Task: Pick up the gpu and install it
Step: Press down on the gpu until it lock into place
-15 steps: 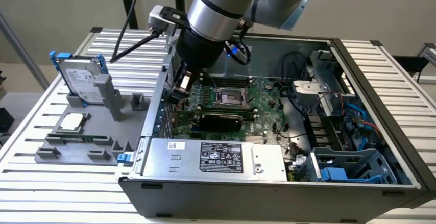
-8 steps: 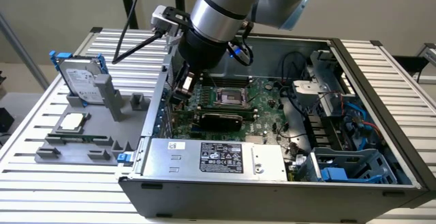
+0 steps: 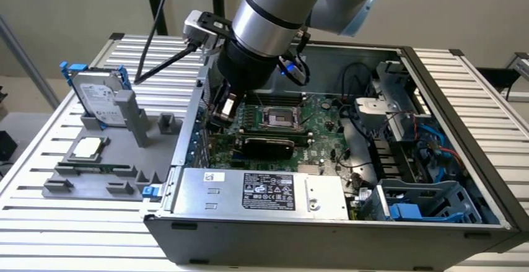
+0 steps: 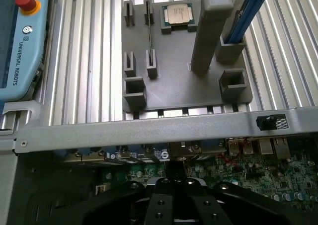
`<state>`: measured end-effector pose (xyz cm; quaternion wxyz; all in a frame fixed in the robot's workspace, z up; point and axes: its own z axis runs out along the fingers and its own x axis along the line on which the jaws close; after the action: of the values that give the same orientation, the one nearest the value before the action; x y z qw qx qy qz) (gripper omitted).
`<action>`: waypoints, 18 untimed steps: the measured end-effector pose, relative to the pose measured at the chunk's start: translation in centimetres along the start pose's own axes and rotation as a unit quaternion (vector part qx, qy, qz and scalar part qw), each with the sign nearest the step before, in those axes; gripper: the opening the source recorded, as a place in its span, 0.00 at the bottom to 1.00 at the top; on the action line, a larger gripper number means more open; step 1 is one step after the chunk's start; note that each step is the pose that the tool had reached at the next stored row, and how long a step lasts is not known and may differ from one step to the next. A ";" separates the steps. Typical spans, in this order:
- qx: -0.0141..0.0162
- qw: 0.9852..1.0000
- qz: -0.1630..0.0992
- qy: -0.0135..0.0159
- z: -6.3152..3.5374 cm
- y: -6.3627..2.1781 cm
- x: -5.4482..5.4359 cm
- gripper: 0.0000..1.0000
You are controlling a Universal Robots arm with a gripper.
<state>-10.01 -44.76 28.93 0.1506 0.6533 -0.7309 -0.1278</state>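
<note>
Though gripper [image 3: 225, 108] grasp unclear, gpu [image 3: 264, 143] lengthwise along exterior view's left-right, inside case [image 3: 331, 238].

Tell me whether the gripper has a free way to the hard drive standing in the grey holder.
Probably yes: the hard drive stands upright outside the computer case, its top uncovered, while the gripper is down inside the case.

An open computer case [image 3: 331, 222] lies on a slatted aluminium table [image 3: 49, 210]. Inside it, the motherboard [image 3: 318, 120] carries a CPU socket [image 3: 277, 118] at its centre, with the power supply [image 3: 264, 191] at 6 o'clock from the socket and a blue drive cage [image 3: 422, 207] at 4 o'clock. At 9 o'clock from the case sits a grey parts holder [image 3: 91, 173], bearing a processor chip [image 3: 88, 149], a memory stick [image 3: 91, 168] on edge, and an upright hard drive [image 3: 99, 101] in a blue frame. A teach pendant [image 4: 20, 41] lies beside the holder.
</note>
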 end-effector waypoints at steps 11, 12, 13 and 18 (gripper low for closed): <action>-0.003 1.000 0.021 -0.009 0.15 0.08 0.0 0.11; -0.004 1.000 0.022 -0.009 0.15 0.09 0.0 0.11; -0.005 1.000 0.022 -0.009 0.16 0.09 0.0 0.11; -0.007 1.000 0.027 -0.010 0.26 0.05 0.0 0.11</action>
<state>-10.16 -44.76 28.72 0.1509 0.6309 -0.7488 -0.1356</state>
